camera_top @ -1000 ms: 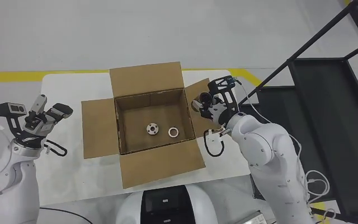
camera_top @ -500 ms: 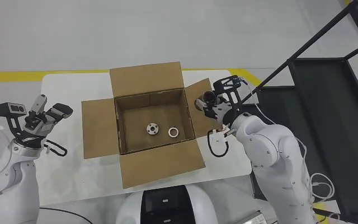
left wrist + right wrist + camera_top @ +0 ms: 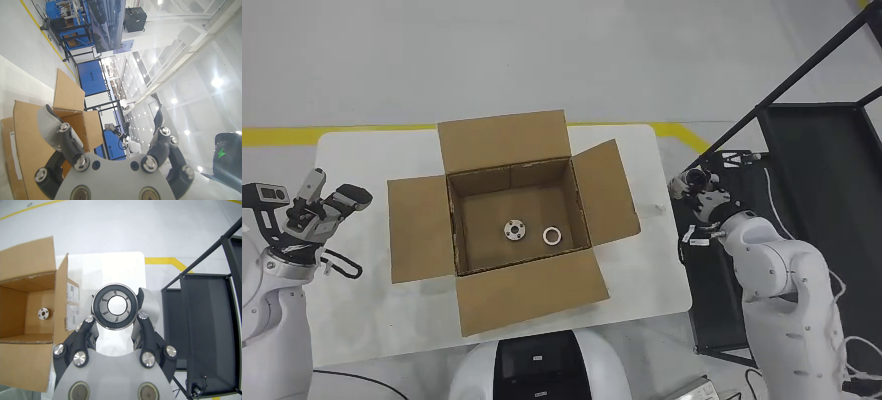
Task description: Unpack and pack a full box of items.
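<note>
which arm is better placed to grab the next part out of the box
Left, probably. The left gripper is open and empty beside the cardboard box, while the right gripper is shut on a black ring at the table edge.

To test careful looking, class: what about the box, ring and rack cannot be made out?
Left wrist view: inside of the box, hidden by its walls.
Right wrist view: part of its floor, behind a side wall.
Top view: ring in the right jaws, too small; rack cut by the edge.

Grey floor (image 3: pixel 542 50), yellow line (image 3: pixel 282 136), black rack (image 3: pixel 832 170) beside white table (image 3: pixel 357 175).
</note>
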Tool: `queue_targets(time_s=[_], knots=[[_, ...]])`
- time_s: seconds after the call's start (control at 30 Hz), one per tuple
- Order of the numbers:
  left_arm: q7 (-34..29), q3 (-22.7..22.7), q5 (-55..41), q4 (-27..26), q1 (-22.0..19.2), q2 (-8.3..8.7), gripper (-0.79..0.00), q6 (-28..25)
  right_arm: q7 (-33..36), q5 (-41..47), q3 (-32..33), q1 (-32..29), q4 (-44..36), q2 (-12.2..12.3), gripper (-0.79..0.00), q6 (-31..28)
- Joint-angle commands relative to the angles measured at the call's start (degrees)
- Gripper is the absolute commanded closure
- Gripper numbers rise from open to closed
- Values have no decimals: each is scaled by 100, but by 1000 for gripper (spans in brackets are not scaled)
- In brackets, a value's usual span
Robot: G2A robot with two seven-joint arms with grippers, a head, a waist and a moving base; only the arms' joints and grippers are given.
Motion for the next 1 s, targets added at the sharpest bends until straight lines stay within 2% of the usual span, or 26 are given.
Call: queue_targets(time_s=[0.0, 0.2, 0.43, 0.6, 0.97], knots=[[0, 0, 0, 0, 0, 0, -785, 0, -236, -18, -98, -179, 154, -12, 0, -20], [0, 0, 0, 0, 0, 0, -785, 0, -937, -5, -408, -536, 749, -57, 0, 77], [0, 0, 0, 0, 0, 0, -785, 0, -1389, -117, -643, -663, 1434, -89, 0, 300], [0, 0, 0, 0, 0, 0, -785, 0, -1644, -198, -817, -452, 1966, -115, 0, 520], [0, 0, 0, 0, 0, 0, -785, 0, -1897, -340, -1157, 309, 3008, -150, 0, 613]])
